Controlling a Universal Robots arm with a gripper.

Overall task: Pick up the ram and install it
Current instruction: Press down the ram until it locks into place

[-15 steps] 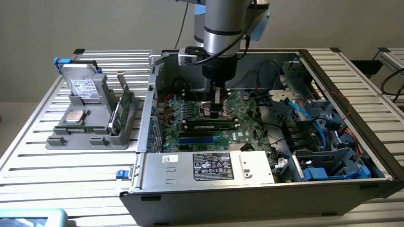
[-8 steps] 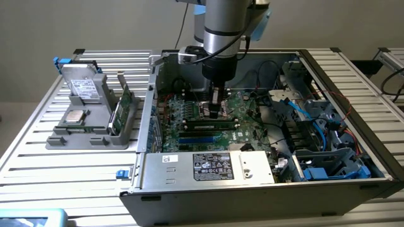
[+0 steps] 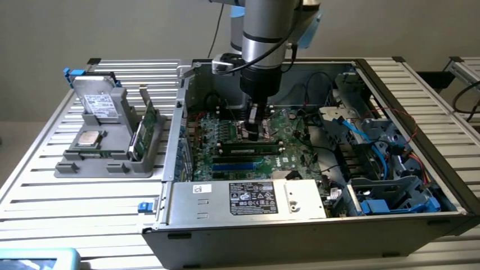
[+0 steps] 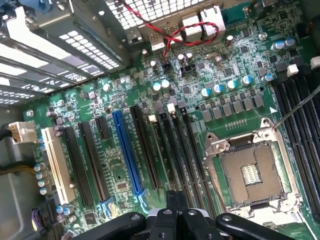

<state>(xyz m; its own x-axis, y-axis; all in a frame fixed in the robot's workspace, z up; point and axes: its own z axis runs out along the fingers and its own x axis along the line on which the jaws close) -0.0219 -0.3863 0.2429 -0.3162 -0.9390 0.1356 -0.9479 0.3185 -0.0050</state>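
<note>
hand (image 3: 253, 134) shut, low over motherboard (image 3: 300, 126) | ram (image 3: 250, 150) seated in slot just below

The arm (image 3: 262, 34) comes down from twelve o'clock in the exterior view, its grey wrist section held close to vertical with a dark collar below it. The pincer (image 3: 253, 130) hangs straight down from that collar, pointing toward six o'clock, its jaws drawn together. In the wrist view the black linkage of the pincer (image 4: 175, 220) sits at six o'clock, its fingers (image 4: 176, 201) pressed close, tips side by side.
</note>
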